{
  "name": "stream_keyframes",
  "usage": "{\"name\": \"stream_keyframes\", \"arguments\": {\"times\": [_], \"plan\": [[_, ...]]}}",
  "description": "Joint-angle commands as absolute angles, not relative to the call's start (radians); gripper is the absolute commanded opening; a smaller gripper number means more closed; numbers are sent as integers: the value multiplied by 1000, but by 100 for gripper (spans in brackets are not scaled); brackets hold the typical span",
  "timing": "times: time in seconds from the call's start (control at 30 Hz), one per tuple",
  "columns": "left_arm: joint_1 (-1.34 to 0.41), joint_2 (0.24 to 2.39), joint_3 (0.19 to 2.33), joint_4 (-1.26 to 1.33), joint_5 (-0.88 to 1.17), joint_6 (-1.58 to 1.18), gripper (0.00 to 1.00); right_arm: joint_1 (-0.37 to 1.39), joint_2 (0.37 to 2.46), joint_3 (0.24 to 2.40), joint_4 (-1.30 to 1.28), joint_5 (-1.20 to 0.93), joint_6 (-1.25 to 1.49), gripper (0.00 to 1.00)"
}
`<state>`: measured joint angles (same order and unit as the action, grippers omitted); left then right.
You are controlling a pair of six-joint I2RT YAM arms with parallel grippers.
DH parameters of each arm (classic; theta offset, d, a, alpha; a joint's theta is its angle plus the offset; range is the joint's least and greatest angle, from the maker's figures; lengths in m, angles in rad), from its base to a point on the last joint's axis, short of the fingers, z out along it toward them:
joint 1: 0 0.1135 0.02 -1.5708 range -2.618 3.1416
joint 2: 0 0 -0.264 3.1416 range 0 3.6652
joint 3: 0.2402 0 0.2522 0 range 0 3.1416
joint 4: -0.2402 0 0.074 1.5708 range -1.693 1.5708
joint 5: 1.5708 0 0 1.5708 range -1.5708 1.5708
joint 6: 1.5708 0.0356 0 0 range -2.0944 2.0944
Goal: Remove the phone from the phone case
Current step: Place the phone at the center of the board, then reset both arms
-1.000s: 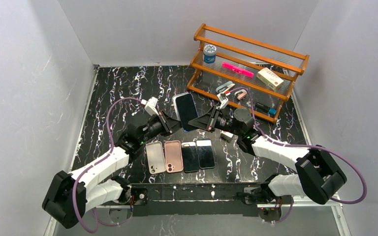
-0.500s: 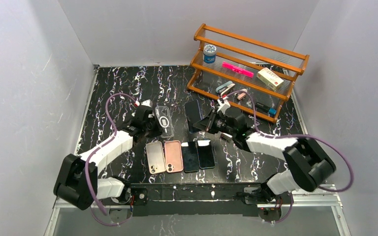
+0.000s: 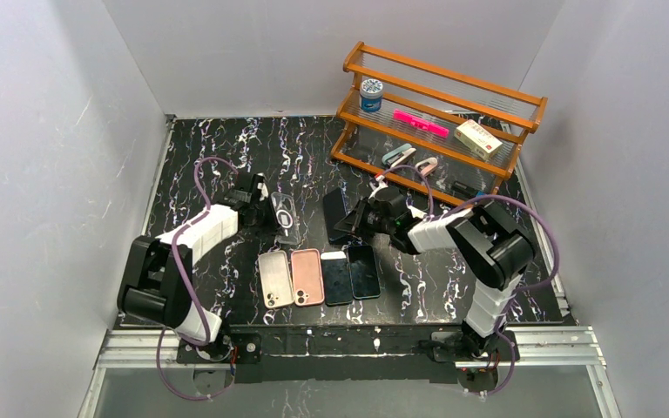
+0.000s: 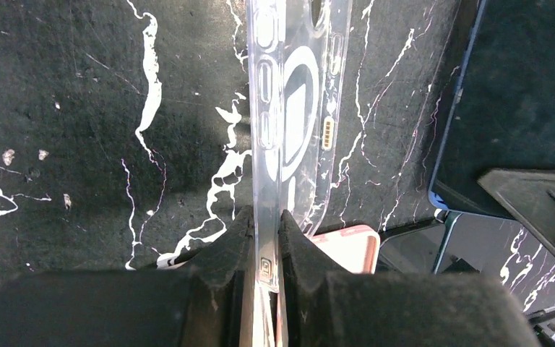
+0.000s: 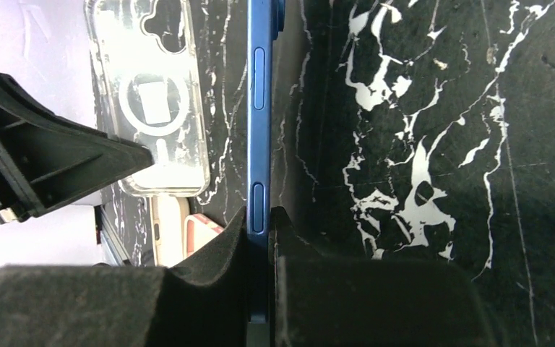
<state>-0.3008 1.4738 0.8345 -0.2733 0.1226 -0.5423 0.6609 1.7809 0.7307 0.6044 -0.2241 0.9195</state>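
A second ago both arms met on one cased handset at mid-table; now they have drawn apart and the pieces are separate. The left gripper (image 4: 266,225) is clamped on the edge of the empty clear case (image 4: 289,108). The right gripper (image 5: 260,225) is pinched on the blue phone (image 5: 260,108) near it, behind the row of cases and handsets (image 3: 320,277). The extraction looks done; setting both down seems all that remains

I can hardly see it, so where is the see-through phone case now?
In the top view the clear case is left of centre, pinched in the left hand, just beyond the row of cases and phones.
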Motion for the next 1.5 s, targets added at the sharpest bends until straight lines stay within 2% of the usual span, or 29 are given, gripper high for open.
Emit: {"name": "stream_keyframes", "arguments": {"times": [0.0,0.2,0.33,0.63,0.87,1.07,1.3,1.47], "plan": [[-288,1517,868,-346,163,-500,2,657,1823,779,725,-253,957,4],[-288,1537,854,-362,185,-495,8,658,1836,760,676,-258,964,17],[-288,1536,857,-400,150,-490,17,657,1822,754,601,-251,950,24],[-288,1502,882,-453,106,-471,57,657,1745,764,404,-166,879,47],[-287,1402,916,-520,63,-448,75,659,1623,763,243,-90,820,77],[-287,1208,957,-608,-56,-435,83,658,1377,739,59,64,747,98],[-285,916,1012,-697,-238,-437,93,658,963,723,-218,312,654,99],[-284,675,1013,-707,-385,-467,98,658,566,684,-292,403,515,99]]}}
